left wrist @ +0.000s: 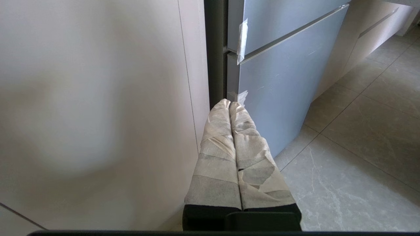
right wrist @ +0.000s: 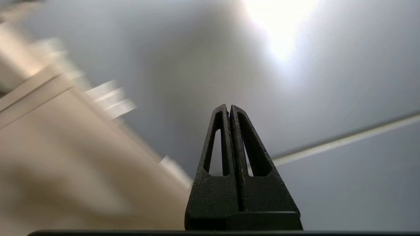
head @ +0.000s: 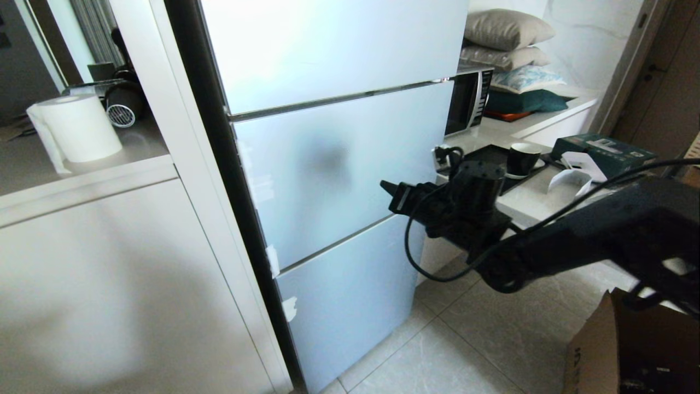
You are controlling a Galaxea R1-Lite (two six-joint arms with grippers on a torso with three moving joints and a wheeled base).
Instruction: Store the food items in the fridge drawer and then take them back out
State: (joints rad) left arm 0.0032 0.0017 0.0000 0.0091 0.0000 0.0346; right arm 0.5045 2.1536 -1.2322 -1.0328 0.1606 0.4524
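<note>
The pale blue fridge (head: pixel 339 164) stands closed, with three glossy door panels stacked one above another. The fridge drawer and the food items are hidden behind those panels. My right gripper (head: pixel 387 189) is shut and empty, held level and pointing at the middle panel near its right side, a little above the seam (head: pixel 339 241) to the bottom panel. In the right wrist view the black fingers (right wrist: pixel 229 108) press together in front of the blue panel. My left gripper (left wrist: pixel 229 103) is parked low, shut, its tape-wrapped fingers aimed at the fridge's lower left corner.
A white cabinet (head: pixel 109 273) with a paper roll (head: pixel 76 128) stands left of the fridge. To the right is a counter (head: pixel 525 202) with a microwave (head: pixel 467 101), a black cup (head: pixel 522 160) and a green box (head: pixel 601 150). A cardboard box (head: pixel 629 350) sits on the tiled floor.
</note>
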